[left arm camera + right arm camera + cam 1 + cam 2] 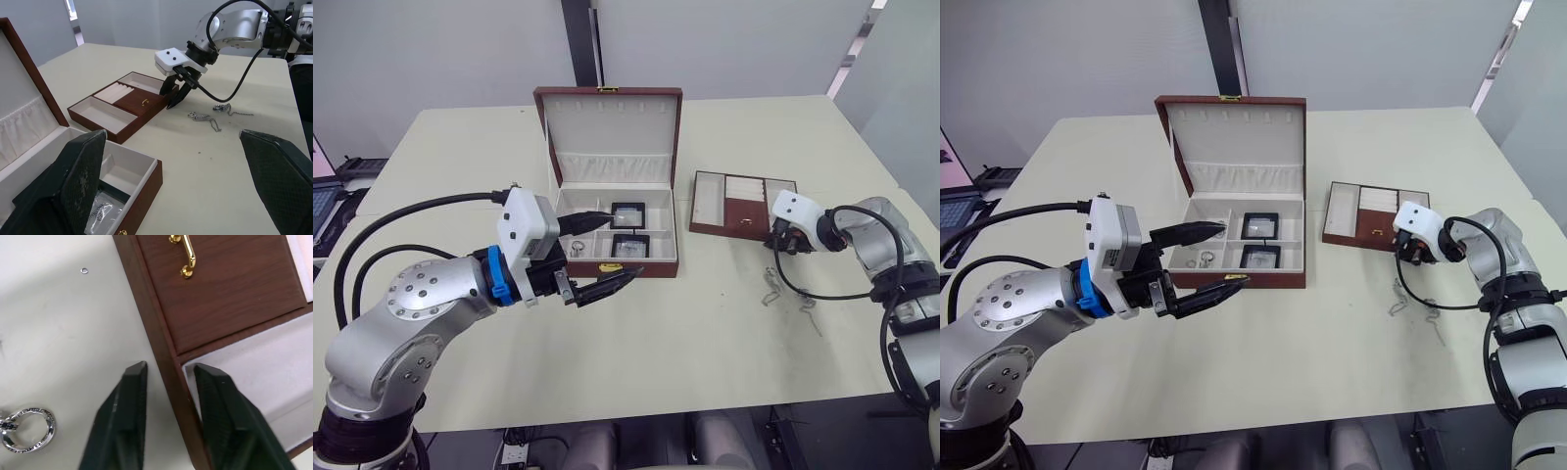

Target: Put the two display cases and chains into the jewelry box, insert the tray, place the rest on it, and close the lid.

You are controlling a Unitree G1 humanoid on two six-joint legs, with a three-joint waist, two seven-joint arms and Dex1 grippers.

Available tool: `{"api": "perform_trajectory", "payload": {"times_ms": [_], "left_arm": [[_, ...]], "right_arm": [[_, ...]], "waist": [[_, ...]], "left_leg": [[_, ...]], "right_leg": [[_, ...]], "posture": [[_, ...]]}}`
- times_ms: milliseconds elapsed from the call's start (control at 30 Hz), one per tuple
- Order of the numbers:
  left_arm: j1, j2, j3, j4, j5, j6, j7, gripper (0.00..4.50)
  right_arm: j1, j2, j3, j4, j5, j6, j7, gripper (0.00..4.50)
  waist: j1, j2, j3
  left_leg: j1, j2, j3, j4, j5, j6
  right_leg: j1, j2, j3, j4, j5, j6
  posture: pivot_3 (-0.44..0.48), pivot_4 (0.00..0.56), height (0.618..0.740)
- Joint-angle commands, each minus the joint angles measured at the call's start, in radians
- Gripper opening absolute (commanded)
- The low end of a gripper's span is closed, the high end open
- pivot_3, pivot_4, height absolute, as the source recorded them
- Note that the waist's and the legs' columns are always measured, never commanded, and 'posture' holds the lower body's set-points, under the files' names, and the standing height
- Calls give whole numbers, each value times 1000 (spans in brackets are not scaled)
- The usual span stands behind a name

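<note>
The jewelry box (658, 266) stands open mid-table with its lid (612, 122) upright. Both display cases (627, 213) (629, 244) lie in its right compartments. Silvery chains (576, 247) lie in a left compartment. My left gripper (1234, 253) hovers open and empty at the box's front. The brown tray (744, 211) sits on the table to the right of the box. My right gripper (168, 374) is at the tray's near edge, its fingers narrowly open astride the tray wall. The rest, two silvery pieces (771, 286) (808, 308), lie on the table in front of the tray.
The cream table (656, 352) has free room in front of the box and between the box and the tray. A tiny loose ring (84, 270) lies beside the tray. A black cable (822, 294) loops from my right arm above the loose pieces.
</note>
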Motion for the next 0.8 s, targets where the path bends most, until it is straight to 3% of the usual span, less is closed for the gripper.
{"api": "perform_trajectory", "payload": {"times_ms": [33,133,467,600,800], "left_arm": [[-15,7,1,-15,-8,2,3,4500],[-18,12,9,-6,-6,1,-3,4500],[31,83,100,54,-6,-10,-81,4500],[118,156,202,90,-1,-12,-163,4500],[219,193,310,125,18,-22,-204,4500]], "right_arm": [[1,-22,-32,-39,7,4,18,536],[18,-37,-53,-79,26,32,35,23],[121,-164,-141,-344,115,176,150,23],[216,-305,-186,-564,195,278,281,23],[306,-430,-236,-815,302,377,369,23]], "waist": [[-1,0,0],[0,0,0],[-1,1,1],[1,3,2],[0,4,3]], "left_leg": [[0,0,0,0,0,0],[0,0,0,0,0,0],[0,0,0,0,0,0],[-1,0,0,-1,0,0],[-1,0,0,0,-2,3]], "right_leg": [[0,0,0,0,0,0],[0,0,0,0,0,0],[0,0,0,0,0,0],[-1,0,0,0,0,0],[-1,0,0,0,0,0]], "posture": [[0,150,740],[0,150,740],[0,150,740],[0,150,740],[0,150,740]]}}
